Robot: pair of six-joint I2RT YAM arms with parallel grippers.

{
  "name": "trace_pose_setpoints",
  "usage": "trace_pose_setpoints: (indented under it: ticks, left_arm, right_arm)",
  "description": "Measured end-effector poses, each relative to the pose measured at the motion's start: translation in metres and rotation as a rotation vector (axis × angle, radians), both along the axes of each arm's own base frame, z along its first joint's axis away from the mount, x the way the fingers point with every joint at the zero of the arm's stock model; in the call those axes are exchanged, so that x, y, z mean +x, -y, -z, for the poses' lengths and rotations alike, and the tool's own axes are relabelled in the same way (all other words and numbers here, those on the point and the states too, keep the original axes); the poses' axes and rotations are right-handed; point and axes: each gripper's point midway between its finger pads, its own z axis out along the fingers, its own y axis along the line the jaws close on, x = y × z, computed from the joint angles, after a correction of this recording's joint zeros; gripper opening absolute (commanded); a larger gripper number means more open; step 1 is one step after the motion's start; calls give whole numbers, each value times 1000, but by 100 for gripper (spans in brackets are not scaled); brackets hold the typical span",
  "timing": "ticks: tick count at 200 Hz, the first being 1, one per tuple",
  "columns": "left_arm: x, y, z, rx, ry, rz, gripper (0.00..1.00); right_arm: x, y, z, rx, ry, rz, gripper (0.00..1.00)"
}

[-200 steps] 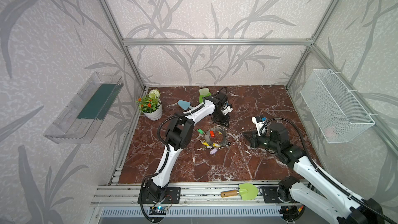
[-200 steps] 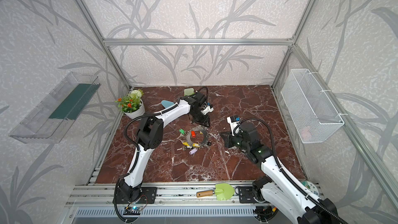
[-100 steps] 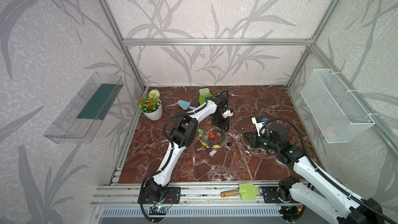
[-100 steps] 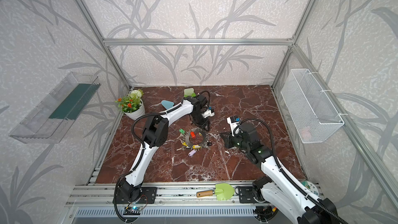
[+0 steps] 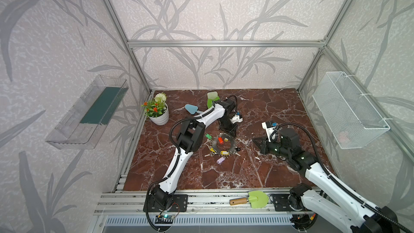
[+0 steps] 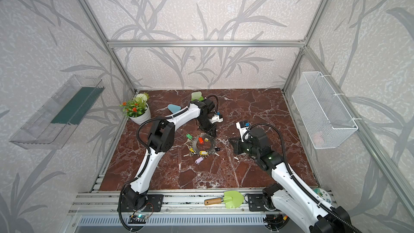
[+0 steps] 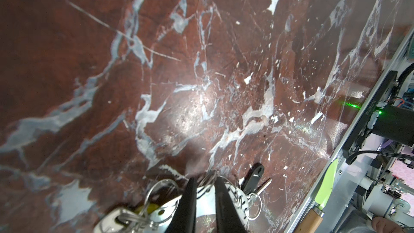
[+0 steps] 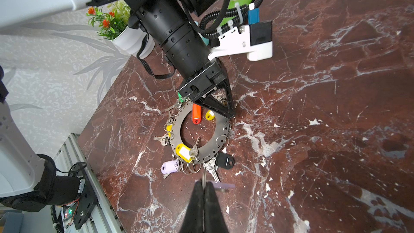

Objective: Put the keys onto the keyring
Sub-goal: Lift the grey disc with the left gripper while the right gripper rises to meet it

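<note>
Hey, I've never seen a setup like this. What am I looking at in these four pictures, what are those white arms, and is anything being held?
It is two white-and-black robot arms over a red-brown marble tabletop. Two pictures look down from two overhead cameras; two come from cameras on the wrists. On the table lies a flat grey metal keyring disc with an open centre, among plastic key tags, like a red tag and a black tag. The left gripper sits at its rim, fingers slightly apart; whether it grips is unclear. The right gripper is shut on a thin silver ring, seemingly carrying a lilac tag.
</note>
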Motion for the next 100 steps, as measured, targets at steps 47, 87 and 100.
trace_pose_setpoints:
  ticks: [47,87,100]
  left_arm:
    - [-2,-2,0,5,-3,11,7]
    - [-4,-4,-1,13,-4,15,0]
    - [-5,-5,-3,11,-2,8,0]
  right_arm:
    - [0,0,-1,1,3,0,0]
    - [0,0,-2,2,6,0,0]
    - [0,0,-2,2,5,0,0]
